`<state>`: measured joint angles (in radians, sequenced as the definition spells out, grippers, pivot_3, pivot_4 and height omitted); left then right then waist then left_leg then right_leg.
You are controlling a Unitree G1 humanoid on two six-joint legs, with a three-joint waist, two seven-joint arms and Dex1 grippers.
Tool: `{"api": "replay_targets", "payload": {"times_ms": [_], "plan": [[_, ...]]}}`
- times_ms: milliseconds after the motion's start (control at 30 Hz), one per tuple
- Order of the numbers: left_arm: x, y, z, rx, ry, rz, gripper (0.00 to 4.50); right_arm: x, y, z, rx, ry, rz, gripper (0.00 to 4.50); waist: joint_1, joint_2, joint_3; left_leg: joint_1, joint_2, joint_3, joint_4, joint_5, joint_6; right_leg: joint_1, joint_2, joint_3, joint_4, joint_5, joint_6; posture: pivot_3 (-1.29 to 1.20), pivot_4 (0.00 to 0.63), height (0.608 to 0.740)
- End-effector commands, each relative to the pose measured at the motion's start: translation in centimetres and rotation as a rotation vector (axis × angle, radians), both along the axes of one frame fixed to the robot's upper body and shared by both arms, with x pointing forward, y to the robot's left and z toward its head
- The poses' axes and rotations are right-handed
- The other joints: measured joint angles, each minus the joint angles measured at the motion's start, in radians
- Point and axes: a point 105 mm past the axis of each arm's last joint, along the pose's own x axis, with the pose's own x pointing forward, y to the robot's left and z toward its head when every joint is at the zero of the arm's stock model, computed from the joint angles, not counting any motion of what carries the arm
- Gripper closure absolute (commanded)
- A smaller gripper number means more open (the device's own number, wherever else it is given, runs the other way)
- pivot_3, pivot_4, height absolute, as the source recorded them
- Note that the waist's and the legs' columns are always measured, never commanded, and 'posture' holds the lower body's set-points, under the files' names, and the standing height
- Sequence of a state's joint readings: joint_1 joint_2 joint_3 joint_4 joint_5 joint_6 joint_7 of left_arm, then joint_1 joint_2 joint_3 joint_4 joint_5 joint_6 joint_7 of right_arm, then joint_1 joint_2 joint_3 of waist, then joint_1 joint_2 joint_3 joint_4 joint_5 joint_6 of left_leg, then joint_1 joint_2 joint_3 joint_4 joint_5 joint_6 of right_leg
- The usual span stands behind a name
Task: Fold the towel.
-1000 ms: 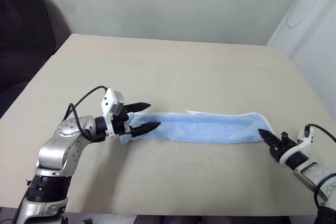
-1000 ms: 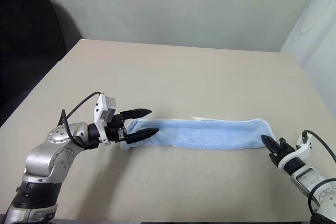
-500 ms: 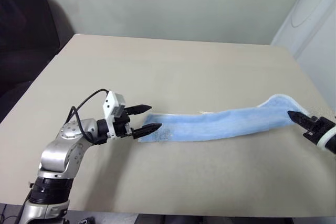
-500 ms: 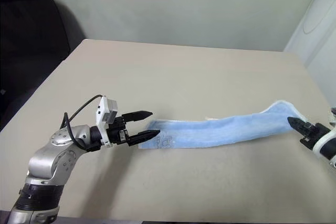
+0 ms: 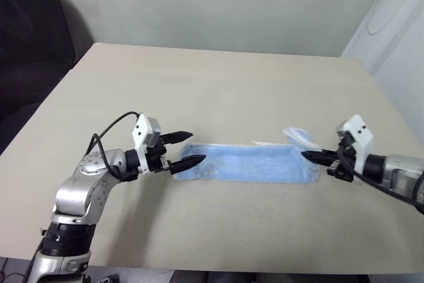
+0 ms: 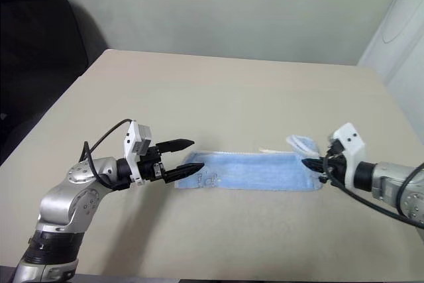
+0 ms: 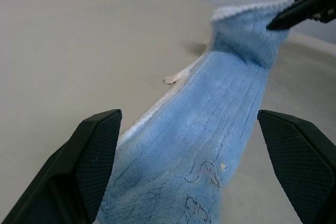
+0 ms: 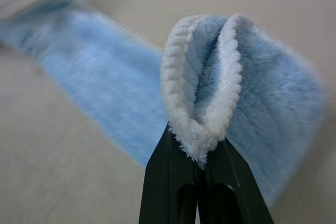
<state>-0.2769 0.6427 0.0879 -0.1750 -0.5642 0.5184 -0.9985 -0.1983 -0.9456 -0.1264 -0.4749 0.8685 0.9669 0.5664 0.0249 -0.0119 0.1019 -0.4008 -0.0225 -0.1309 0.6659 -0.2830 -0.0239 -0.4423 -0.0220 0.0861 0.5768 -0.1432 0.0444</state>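
Two layers of the towel [image 5: 248, 162], a strip lying on the surface [image 5: 218, 91], sit pinched in the right end effector [image 5: 310, 156]; that shallow bite could slip. Left end effector [image 5: 190, 150] gapes empty over the embroidered end, leaving it free to drag.

Light-blue towel [image 7: 210, 129] lying lengthwise on the beige table [image 7: 79, 40], two black fingers [image 7: 89, 156] standing wide apart at either side of its near end, dark embroidery facing up, right gripper [image 7: 283, 19] pinching and lifting the far end
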Motion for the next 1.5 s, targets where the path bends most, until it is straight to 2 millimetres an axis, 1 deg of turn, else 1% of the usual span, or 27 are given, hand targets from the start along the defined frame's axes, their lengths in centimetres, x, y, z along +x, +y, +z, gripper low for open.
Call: {"api": "replay_targets", "payload": {"times_ms": [33, 100, 167, 300, 433, 533, 567, 667, 767, 867, 967, 1033, 1100, 1133, 1167, 1200, 1233, 1333, 1367, 1500], "plan": [[-0.1, -0.5, 0.8, -0.015, -0.045, -0.017, 0.00, 0.4, 2.1, -0.7, -0.031, -0.013, 0.052, 4.48, 0.001, 0.000, 0.000, 0.000, 0.000, 0.000, 0.000, 0.001, 0.002, 0.000, 0.000, 0.000, 0.000, 0.000, -0.001, 0.00, 0.150, 0.740], [-0.1, -0.7, 0.8, -0.018, -0.046, -0.017, 0.00, 0.5, 3.4, -1.5, -0.035, 0.006, 0.084, 4.48, 0.001, 0.000, 0.000, 0.001, 0.000, 0.000, 0.000, 0.002, 0.004, 0.000, 0.000, 0.000, 0.000, 0.003, -0.004, 0.00, 0.150, 0.740], [-0.1, -0.7, 0.8, -0.022, -0.049, -0.013, 0.00, 0.3, 4.2, -2.8, -0.066, 0.029, 0.109, 4.48, 0.003, 0.000, 0.000, 0.001, 0.000, 0.000, 0.000, 0.003, 0.006, 0.000, 0.000, 0.000, 0.000, 0.005, -0.006, 0.00, 0.150, 0.740], [-0.2, -0.5, 0.8, -0.025, -0.051, -0.005, 0.00, 0.4, 4.4, -4.3, -0.095, 0.058, 0.109, 4.48, 0.005, -0.001, 0.000, 0.000, 0.000, -0.001, 0.000, 0.003, 0.006, 0.001, 0.000, -0.001, 0.000, 0.005, -0.007, 0.00, 0.150, 0.740], [-0.2, -0.4, 0.8, -0.025, -0.052, 0.000, 0.00, 0.9, 4.3, -4.6, -0.094, 0.059, 0.089, 4.48, 0.004, -0.001, 0.000, 0.001, 0.000, -0.001, 0.000, 0.002, 0.003, 0.001, 0.000, 0.000, 0.000, 0.006, -0.008, 0.00, 0.150, 0.740], [-0.1, -0.5, 0.8, -0.026, -0.052, 0.000, 0.00, 0.9, 4.5, -4.4, -0.066, 0.058, 0.098, 3.90, 0.004, -0.001, 0.000, 0.001, 0.000, -0.001, 0.000, 0.002, 0.002, 0.001, 0.000, 0.000, 0.000, 0.006, -0.008, 0.00, 0.150, 0.740], [-0.1, -0.5, 0.8, -0.027, -0.052, -0.001, 0.00, 0.7, 4.7, -4.2, -0.049, 0.058, 0.110, 3.61, 0.004, -0.001, 0.000, 0.001, 0.000, -0.001, 0.000, 0.002, 0.002, 0.001, 0.000, 0.000, 0.000, 0.006, -0.008, 0.00, 0.150, 0.740], [-0.1, -0.5, 0.8, -0.027, -0.053, -0.003, 0.00, 0.2, 5.1, -3.7, -0.015, 0.057, 0.137, 2.61, 0.004, -0.001, 0.000, 0.001, 0.000, -0.001, 0.000, 0.002, 0.002, 0.001, 0.000, 0.000, 0.000, 0.006, -0.008, 0.00, 0.150, 0.740], [-0.1, -0.6, 0.8, -0.027, -0.053, -0.009, 0.00, -0.2, 5.7, -2.7, 0.041, 0.027, 0.163, 1.58, 0.004, -0.001, 0.000, 0.001, 0.000, -0.001, 0.000, 0.002, 0.003, 0.001, 0.000, -0.001, 0.000, 0.006, -0.008, 0.00, 0.150, 0.740], [-0.1, -0.6, 0.8, -0.027, -0.054, -0.010, 0.00, -0.5, 5.5, -1.3, 0.096, -0.017, 0.163, 0.56, 0.004, -0.001, 0.000, 0.001, 0.000, -0.001, 0.000, 0.002, 0.002, 0.001, 0.000, -0.001, 0.000, 0.006, -0.008, 0.00, 0.150, 0.740], [0.0, -0.6, 0.9, -0.027, -0.054, -0.010, 0.00, -0.8, 4.8, 0.0, 0.135, -0.046, 0.163, 0.56, 0.004, -0.001, 0.000, 0.000, -0.001, -0.001, 0.000, 0.003, 0.001, 0.001, 0.000, 0.000, 0.000, 0.006, -0.008, 0.00, 0.150, 0.740], [0.0, -0.5, 0.8, -0.025, -0.054, -0.008, 0.00, -0.9, 3.9, 1.0, 0.161, -0.071, 0.152, 0.56, 0.004, -0.002, 0.000, 0.000, -0.001, -0.001, 0.000, 0.002, 0.001, 0.001, 0.000, 0.000, 0.000, 0.006, -0.008, 0.00, 0.150, 0.740], [0.1, -0.4, 0.9, -0.025, -0.055, -0.004, 0.00, 0.7, 1.8, 1.6, 0.154, -0.108, 0.041, 0.56, 0.004, -0.002, 0.000, 0.000, -0.001, -0.001, 0.000, 0.002, 0.000, 0.001, 0.000, 0.000, 0.000, 0.005, -0.007, 0.00, 0.150, 0.740], [0.2, -0.3, 0.9, -0.026, -0.055, -0.003, 0.00, 1.6, 0.7, 1.4, 0.130, -0.118, -0.025, 0.56, 0.004, -0.002, 0.000, 0.000, -0.001, -0.001, 0.000, 0.002, 0.000, 0.001, 0.000, 0.000, 0.000, 0.005, -0.007, 0.00, 0.150, 0.740], [0.3, -0.3, 0.9, -0.027, -0.055, -0.001, 0.00, 2.5, -0.3, 1.1, 0.102, -0.128, -0.082, 0.91, 0.004, -0.002, 0.000, 0.000, -0.001, -0.001, 0.000, 0.002, -0.001, 0.001, 0.000, 0.000, 0.000, 0.005, -0.007, 0.00, 0.150, 0.740], [0.4, -0.3, 0.9, -0.028, -0.054, 0.000, 0.00, 3.0, -0.8, 0.8, 0.087, -0.131, -0.106, 1.09, 0.004, -0.002, 0.000, 0.001, 0.000, -0.001, 0.000, 0.002, -0.001, 0.001, 0.000, 0.000, 0.000, 0.006, -0.008, 0.00, 0.150, 0.740], [0.5, -0.4, 0.9, -0.030, -0.054, 0.000, 0.00, 3.4, -0.9, 0.5, 0.082, -0.133, -0.115, 1.44, 0.004, -0.002, 0.000, 0.001, 0.000, -0.001, 0.000, 0.002, -0.001, 0.001, 0.000, 0.000, 0.000, 0.006, -0.008, 0.00, 0.150, 0.740], [0.7, -0.5, 0.9, -0.034, -0.053, 0.001, 0.00, 4.0, -0.6, -0.9, 0.056, -0.131, -0.104, 2.48, 0.004, -0.001, 0.000, 0.001, 0.000, -0.001, -0.001, 0.003, 0.001, 0.001, 0.000, 0.000, 0.000, 0.007, -0.009, 0.00, 0.150, 0.740], [0.8, -0.5, 0.9, -0.036, -0.052, 0.003, 0.00, 4.3, -0.5, -1.5, 0.044, -0.130, -0.102, 2.91, 0.003, -0.001, 0.000, 0.001, 0.000, -0.001, -0.001, 0.003, 0.001, 0.000, 0.000, 0.000, 0.001, 0.007, -0.009, 0.00, 0.150, 0.740], [0.9, -0.2, 1.1, -0.048, -0.055, 0.023, 0.00, 5.3, -0.7, -4.1, 0.001, -0.129, -0.115, 4.29, 0.002, -0.001, 0.000, 0.002, 0.001, -0.001, -0.001, 0.005, 0.005, 0.001, 0.000, -0.001, 0.000, 0.007, -0.008, 0.00, 0.150, 0.740]]}}
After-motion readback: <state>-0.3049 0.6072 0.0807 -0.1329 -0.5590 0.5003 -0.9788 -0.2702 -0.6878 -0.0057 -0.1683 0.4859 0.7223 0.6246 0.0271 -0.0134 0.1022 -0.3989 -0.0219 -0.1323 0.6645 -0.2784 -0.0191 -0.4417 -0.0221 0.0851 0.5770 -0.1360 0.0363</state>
